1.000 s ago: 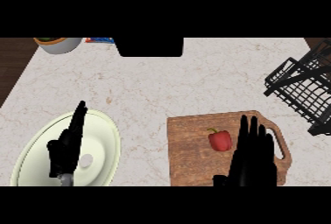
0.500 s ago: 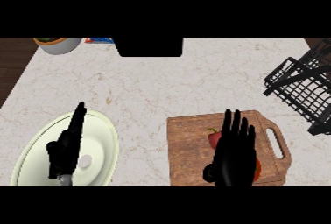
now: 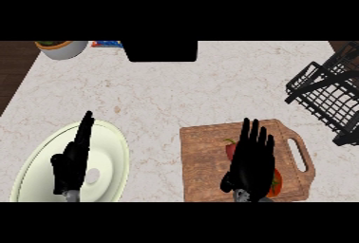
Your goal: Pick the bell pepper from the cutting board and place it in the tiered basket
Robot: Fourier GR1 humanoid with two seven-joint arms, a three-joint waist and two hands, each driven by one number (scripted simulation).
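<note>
While spread flat above the cutting board, covers most of the bell pepper with the right hand.
Fingers straight and apart, clamped on nothing. Red of the bell pepper peeking out near the board's middle, at that hand's left edge; contact impossible to tell. Left of the board, left hand open too, fingers straight, over a pale plate. Up and right of the board, well apart, black wire tiered basket at the worktop edge. Far up-left of the board, a bowl.
</note>
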